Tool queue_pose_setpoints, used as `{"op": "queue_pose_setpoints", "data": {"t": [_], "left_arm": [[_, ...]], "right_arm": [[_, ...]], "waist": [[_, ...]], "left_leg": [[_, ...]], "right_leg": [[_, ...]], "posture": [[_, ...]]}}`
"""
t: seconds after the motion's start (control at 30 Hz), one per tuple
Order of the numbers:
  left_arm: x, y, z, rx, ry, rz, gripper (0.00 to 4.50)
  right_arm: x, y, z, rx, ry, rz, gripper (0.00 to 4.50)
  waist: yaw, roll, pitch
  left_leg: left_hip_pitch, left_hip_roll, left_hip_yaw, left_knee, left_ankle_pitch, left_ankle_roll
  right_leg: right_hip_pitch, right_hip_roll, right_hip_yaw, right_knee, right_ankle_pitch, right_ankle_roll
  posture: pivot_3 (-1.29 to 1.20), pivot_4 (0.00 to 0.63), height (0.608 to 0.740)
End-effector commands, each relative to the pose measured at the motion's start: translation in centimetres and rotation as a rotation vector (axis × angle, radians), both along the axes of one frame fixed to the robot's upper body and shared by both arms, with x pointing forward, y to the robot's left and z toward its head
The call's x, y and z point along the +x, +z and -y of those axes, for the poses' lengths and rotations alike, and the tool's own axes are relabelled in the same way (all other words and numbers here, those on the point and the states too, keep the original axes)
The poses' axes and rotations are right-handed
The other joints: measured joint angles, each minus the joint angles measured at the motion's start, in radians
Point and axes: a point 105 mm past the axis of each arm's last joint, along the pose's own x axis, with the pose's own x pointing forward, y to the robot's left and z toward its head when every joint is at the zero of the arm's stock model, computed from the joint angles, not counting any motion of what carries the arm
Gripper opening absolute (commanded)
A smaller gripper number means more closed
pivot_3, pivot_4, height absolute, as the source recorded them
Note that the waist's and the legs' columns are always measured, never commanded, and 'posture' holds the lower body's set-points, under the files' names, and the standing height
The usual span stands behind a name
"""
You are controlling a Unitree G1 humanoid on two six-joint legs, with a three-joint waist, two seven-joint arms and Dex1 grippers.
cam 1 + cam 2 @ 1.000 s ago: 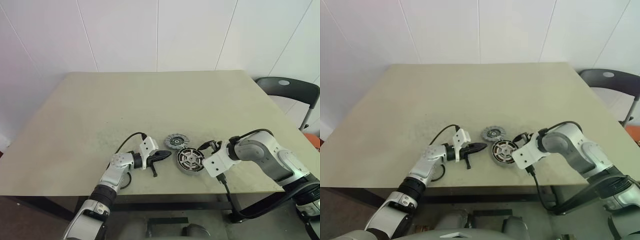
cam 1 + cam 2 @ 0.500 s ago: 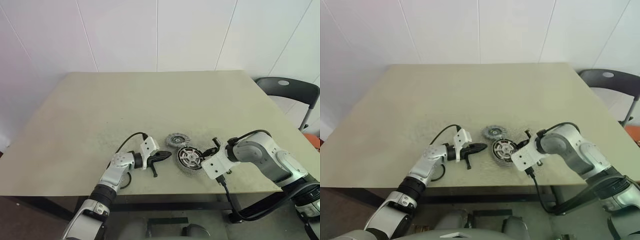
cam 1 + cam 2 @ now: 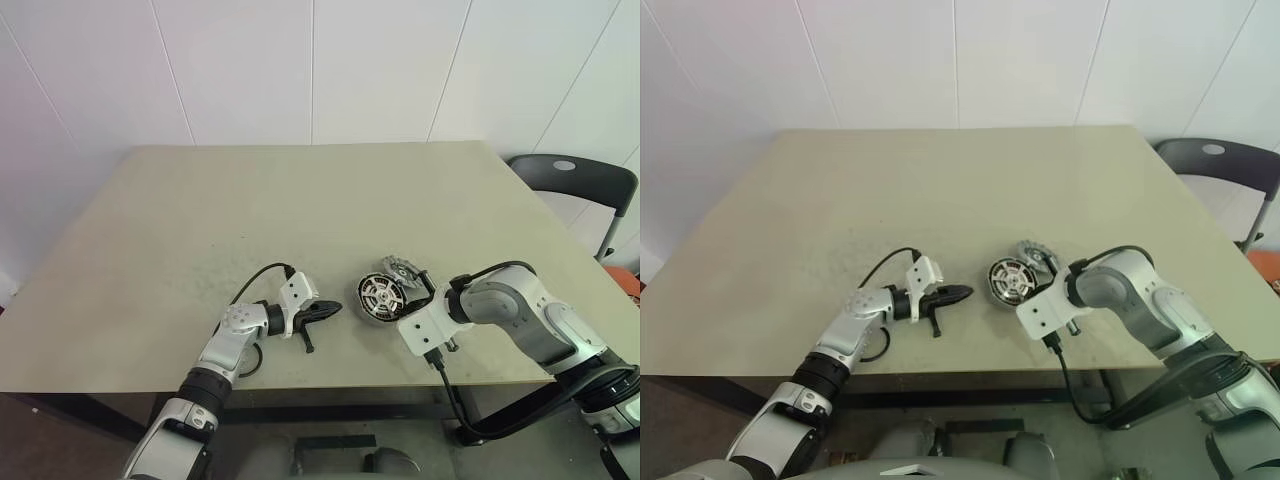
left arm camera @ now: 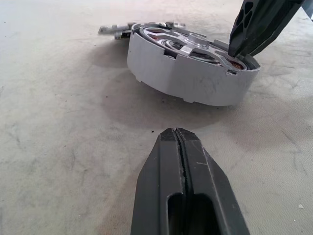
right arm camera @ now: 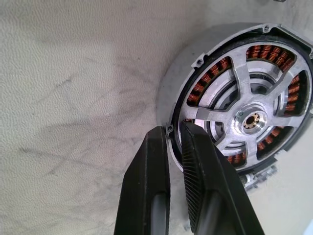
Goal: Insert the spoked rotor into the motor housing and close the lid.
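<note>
Copper coils show between silver spokes: the spoked rotor (image 5: 247, 117) already sits in the motor housing (image 3: 380, 298), near the table (image 3: 200, 220) front edge, so prob. rotor step is done. R gripper (image 5: 175, 139) is pinched nearly shut on the housing's rim wall, one finger inside, one outside, tipping it up, likely to reposition it; lid (image 3: 404, 269) lies just behind, touching or nearly. L gripper (image 4: 179, 142) fully closed, empty, resting beside the housing; no readable writing or brand.

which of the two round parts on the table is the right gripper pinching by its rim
The motor housing, the larger disc with copper coils behind silver spokes. The right gripper is shut on its grey wall. The lid, a smaller slotted disc, lies just behind it, ungripped.
</note>
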Motion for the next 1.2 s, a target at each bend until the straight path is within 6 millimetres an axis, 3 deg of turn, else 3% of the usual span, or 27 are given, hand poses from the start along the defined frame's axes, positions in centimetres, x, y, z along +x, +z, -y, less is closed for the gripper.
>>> {"op": "queue_pose_setpoints", "data": {"t": [0.03,0.13,0.37,0.53,0.67,0.9,1.17,1.2], "left_arm": [[0.4,1.0,0.5,0.003,-0.015,0.052,0.00],[0.5,0.8,0.3,0.009,-0.011,0.053,0.00],[0.6,0.0,-0.2,0.025,-0.003,0.052,0.00],[0.8,-0.1,-0.2,0.026,-0.003,0.058,0.00],[0.8,1.0,-0.5,-0.036,-0.018,0.077,0.00],[1.1,2.9,-1.8,-0.068,-0.026,0.112,0.00],[1.8,4.2,-3.0,-0.048,0.017,0.151,0.00],[1.8,4.2,-3.0,-0.048,0.019,0.151,0.00]], "right_arm": [[0.2,0.5,-0.3,0.025,-0.006,0.011,0.11],[0.5,0.9,-0.6,0.080,-0.044,0.003,0.11],[-1.4,2.6,-0.5,0.191,-0.106,-0.150,0.11],[-3.9,3.0,1.5,0.188,-0.174,-0.298,0.11],[-2.6,3.5,0.4,0.299,-0.242,-0.273,0.11],[-0.3,2.4,-1.2,0.384,-0.333,-0.249,0.11],[-0.8,0.3,-2.2,0.390,-0.344,-0.382,0.11],[-0.8,0.4,-2.4,0.410,-0.343,-0.387,0.45]], "waist": [[0.000,0.000,0.000],[-0.001,0.000,0.000],[0.004,0.000,0.000],[0.006,0.000,0.000],[0.001,0.000,0.000],[0.003,0.000,0.001],[0.004,-0.001,0.001],[0.004,-0.001,0.001]], "left_leg": [[0.000,0.000,0.000,0.000,0.000,0.000],[0.000,0.000,0.000,0.000,0.000,0.000],[-0.001,0.000,0.000,-0.001,0.000,0.000],[-0.001,0.000,0.000,0.000,0.000,0.000],[0.000,0.000,0.000,0.000,0.000,0.000],[-0.001,0.000,0.000,0.000,0.000,-0.001],[-0.002,-0.001,0.000,0.000,-0.001,-0.001],[-0.002,-0.001,0.000,0.000,-0.001,-0.001]], "right_leg": [[0.000,0.000,0.000,0.000,0.000,0.000],[0.000,0.000,0.000,0.000,0.000,0.000],[-0.002,0.000,0.000,0.001,0.000,0.000],[-0.001,-0.001,0.000,0.000,0.000,0.000],[-0.001,-0.001,0.000,0.000,0.001,0.000],[-0.006,-0.001,-0.001,0.001,0.003,0.002],[-0.005,-0.002,-0.001,-0.001,0.003,0.002],[-0.005,-0.002,-0.001,-0.001,0.003,0.002]], "posture": [[0.00,0.000,0.740],[0.00,0.000,0.740],[0.00,0.000,0.740],[0.00,0.000,0.740],[0.00,0.000,0.740],[0.00,0.000,0.740],[0.00,0.000,0.740],[0.00,0.000,0.740]]}}
